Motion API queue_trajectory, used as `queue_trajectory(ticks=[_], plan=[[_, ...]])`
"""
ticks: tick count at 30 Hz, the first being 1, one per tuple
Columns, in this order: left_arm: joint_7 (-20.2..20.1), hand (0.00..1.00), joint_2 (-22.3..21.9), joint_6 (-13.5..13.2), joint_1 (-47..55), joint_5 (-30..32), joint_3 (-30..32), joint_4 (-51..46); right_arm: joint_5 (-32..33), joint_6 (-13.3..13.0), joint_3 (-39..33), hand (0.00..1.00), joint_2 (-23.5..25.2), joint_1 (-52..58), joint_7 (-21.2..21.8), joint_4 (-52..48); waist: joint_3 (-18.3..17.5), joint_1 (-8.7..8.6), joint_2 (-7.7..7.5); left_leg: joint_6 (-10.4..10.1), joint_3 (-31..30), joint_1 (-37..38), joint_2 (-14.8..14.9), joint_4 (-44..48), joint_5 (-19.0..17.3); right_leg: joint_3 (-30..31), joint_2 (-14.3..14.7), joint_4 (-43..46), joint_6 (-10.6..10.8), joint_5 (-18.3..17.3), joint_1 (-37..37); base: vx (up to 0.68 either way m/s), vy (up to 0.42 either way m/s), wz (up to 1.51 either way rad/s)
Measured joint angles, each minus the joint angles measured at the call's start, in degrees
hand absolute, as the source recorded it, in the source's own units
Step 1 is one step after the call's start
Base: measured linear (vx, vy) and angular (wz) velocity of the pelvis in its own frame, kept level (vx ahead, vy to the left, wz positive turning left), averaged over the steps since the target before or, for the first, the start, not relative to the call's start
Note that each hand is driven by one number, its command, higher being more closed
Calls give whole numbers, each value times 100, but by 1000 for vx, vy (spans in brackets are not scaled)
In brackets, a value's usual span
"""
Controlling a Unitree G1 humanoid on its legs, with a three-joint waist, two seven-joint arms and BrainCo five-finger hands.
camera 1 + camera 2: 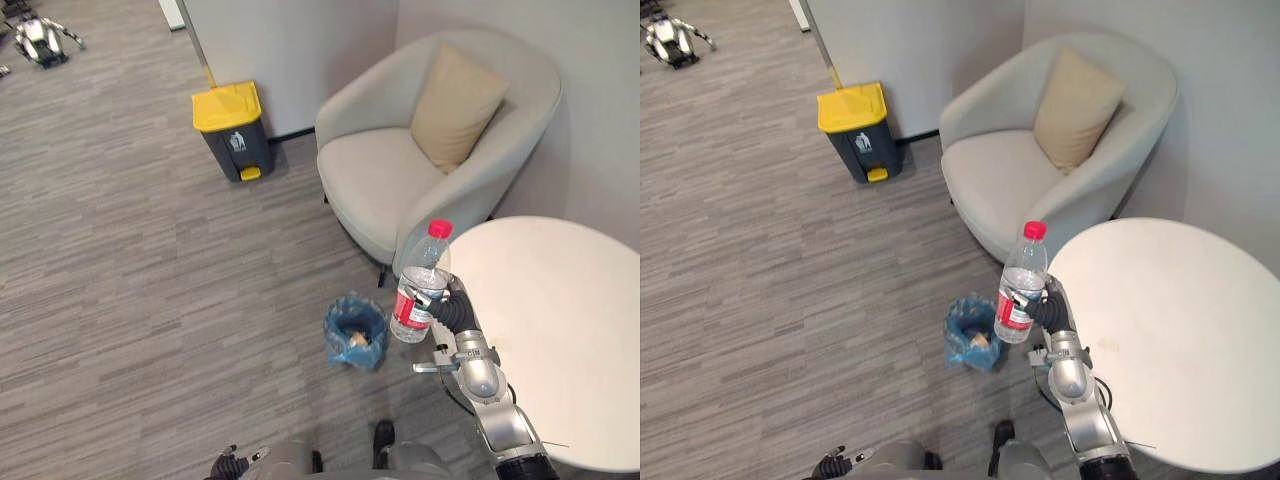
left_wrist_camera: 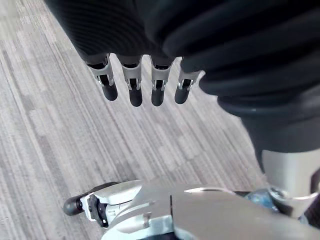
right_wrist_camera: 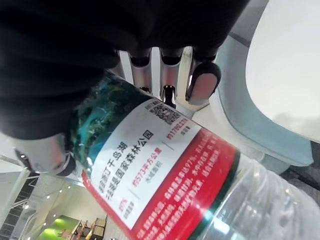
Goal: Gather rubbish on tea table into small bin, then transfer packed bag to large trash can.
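My right hand (image 1: 441, 306) is shut on a clear plastic bottle (image 1: 421, 284) with a red cap and a red and white label. It holds the bottle upright in the air just off the left edge of the round white tea table (image 1: 560, 330). In the right wrist view the fingers (image 3: 201, 82) curl round the label of the bottle (image 3: 165, 175). On the floor below and to the left stands the small bin (image 1: 356, 331), lined with a blue bag and holding some rubbish. My left hand (image 1: 230, 466) hangs low by the floor, its fingers (image 2: 135, 90) straight.
A grey bin with a yellow lid (image 1: 233, 130) stands by the far wall. A pale armchair (image 1: 420, 150) with a beige cushion (image 1: 455, 105) sits behind the table. Open wood-pattern floor (image 1: 120, 280) spreads to the left.
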Motion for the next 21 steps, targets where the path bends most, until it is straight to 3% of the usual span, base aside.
queue_trajectory(ticks=[3,4,5,6,8,10,17,21], plan=[[-8,0,-8,3,-13,-9,1,-93,18,-2,-15,100,-13,-55,-4,2,40,27,-11,-16,82,-101,56,-1155,19,178,-40,-4,21,-28,82,234,67,-36],[-7,0,-12,3,-36,-9,-2,-93,18,3,-51,100,-17,-52,-10,36,67,13,33,-213,24,-46,55,-1962,311,274,-79,35,128,-93,83,137,124,-22],[-8,0,-29,7,-31,-7,-5,-89,18,9,-58,100,-37,-36,-11,46,68,4,71,-261,-26,26,65,-2251,641,291,-50,51,185,-128,95,185,190,-24],[-11,0,-74,11,-38,-7,-10,-73,13,21,-62,100,-115,-31,-14,100,100,6,186,-153,-117,136,113,-2495,1194,329,26,60,305,-206,197,146,157,-8],[-15,0,-2,7,-35,5,-16,-84,10,65,-2,100,-38,6,1,137,140,21,-11,-168,-43,366,-84,-2765,1235,414,-195,37,424,-253,279,129,176,-4],[-21,0,10,19,-25,32,-21,-88,5,65,15,100,82,2,12,136,126,44,-69,-94,43,513,-240,-2992,1287,453,-346,22,527,-287,306,81,148,-3],[-102,0,26,53,29,57,-64,-73,-9,65,231,100,81,-30,122,209,133,42,-54,47,164,767,-422,-3410,1383,591,-457,8,629,-285,266,2,43,-9],[-80,0,45,43,-290,14,-134,-85,-62,65,510,100,-313,-682,94,340,332,23,49,99,177,-86,-387,-3019,1415,619,-443,541,612,-299,-641,-90,17,-6]])
